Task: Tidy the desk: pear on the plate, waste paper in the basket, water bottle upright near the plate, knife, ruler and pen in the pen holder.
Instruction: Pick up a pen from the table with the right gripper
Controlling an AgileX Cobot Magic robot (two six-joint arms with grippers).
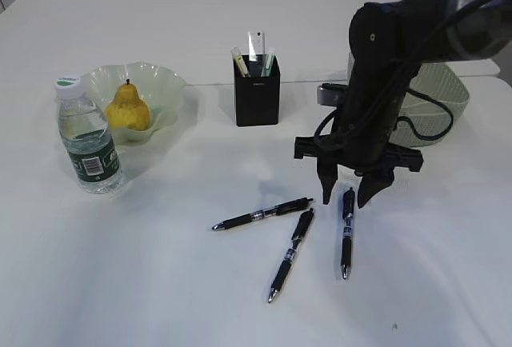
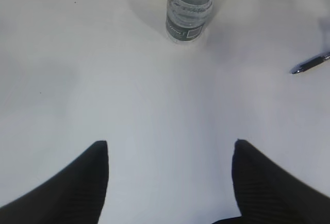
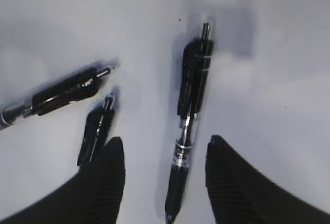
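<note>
Three black pens lie on the white table. My right gripper (image 1: 344, 197) stands open, tips down, straddling the rightmost pen (image 1: 347, 231) at its upper end. In the right wrist view that pen (image 3: 190, 126) lies between the two fingers, touching neither, and my right gripper (image 3: 165, 144) is empty. The other two pens (image 3: 56, 96) (image 3: 95, 131) lie to its left. The pear (image 1: 128, 109) sits in the green glass plate (image 1: 168, 91). The water bottle (image 1: 86, 135) stands upright beside the plate. The black pen holder (image 1: 257, 95) holds the ruler (image 1: 254, 45) and two slim items; I cannot tell whether one is the knife. My left gripper (image 2: 170, 149) is open over bare table. Waste paper is out of view.
A pale green basket (image 1: 440, 95) stands at the right, partly hidden behind the right arm. In the left wrist view the water bottle (image 2: 190, 8) is straight ahead and one pen's tip (image 2: 311, 64) shows at the right edge.
</note>
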